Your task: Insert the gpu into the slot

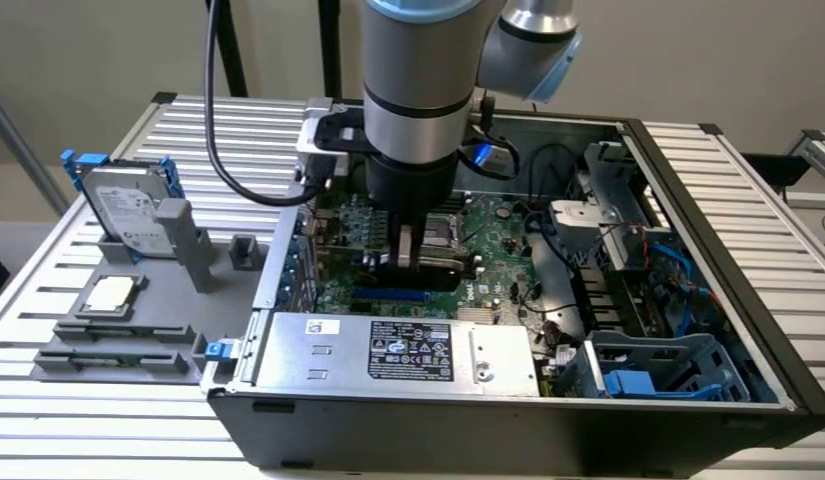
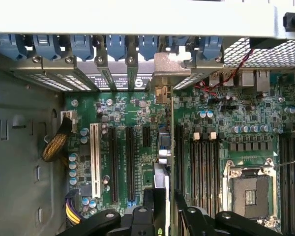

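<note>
My gripper (image 1: 409, 262) reaches down into the open computer case and is shut on the gpu (image 1: 432, 268), whose black cooler shows between the fingers. In the wrist view the gpu (image 2: 171, 147) stands edge-on, with its metal end bracket (image 2: 169, 64) against the case's rear slot openings. A finger (image 2: 152, 209) sits on either side of the card, where the gripper (image 2: 169, 211) clamps it. The bright blue slot (image 1: 392, 296) lies on the green motherboard (image 1: 499, 270) directly under the card. Whether the card's edge touches the slot I cannot tell.
A silver power supply (image 1: 385, 350) lies just in front of the slot. The CPU socket (image 2: 250, 194) and black memory slots (image 2: 204, 167) are beside the card, a white slot (image 2: 95, 157) on its other side. A hard drive (image 1: 125, 215) stands outside the case at the exterior view's left.
</note>
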Available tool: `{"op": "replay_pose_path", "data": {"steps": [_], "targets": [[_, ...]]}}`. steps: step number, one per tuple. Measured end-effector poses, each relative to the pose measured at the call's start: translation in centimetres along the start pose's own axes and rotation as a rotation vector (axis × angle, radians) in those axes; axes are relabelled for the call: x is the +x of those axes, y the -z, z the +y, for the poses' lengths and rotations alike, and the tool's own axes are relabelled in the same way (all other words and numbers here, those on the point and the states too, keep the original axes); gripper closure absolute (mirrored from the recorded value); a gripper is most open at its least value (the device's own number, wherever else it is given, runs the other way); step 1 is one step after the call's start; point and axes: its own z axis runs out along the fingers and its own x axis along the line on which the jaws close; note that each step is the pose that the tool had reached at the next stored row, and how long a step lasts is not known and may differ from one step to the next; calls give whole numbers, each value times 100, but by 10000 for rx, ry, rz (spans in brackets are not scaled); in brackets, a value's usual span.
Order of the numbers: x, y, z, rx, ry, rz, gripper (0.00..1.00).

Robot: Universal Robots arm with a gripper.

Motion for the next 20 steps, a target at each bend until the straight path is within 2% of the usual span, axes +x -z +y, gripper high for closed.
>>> {"op": "replay_pose_path", "data": {"steps": [5,20], "targets": [[-2,-22,10,-31,21,21,74],[-32,-70,32,-45,21,44,74]]}}
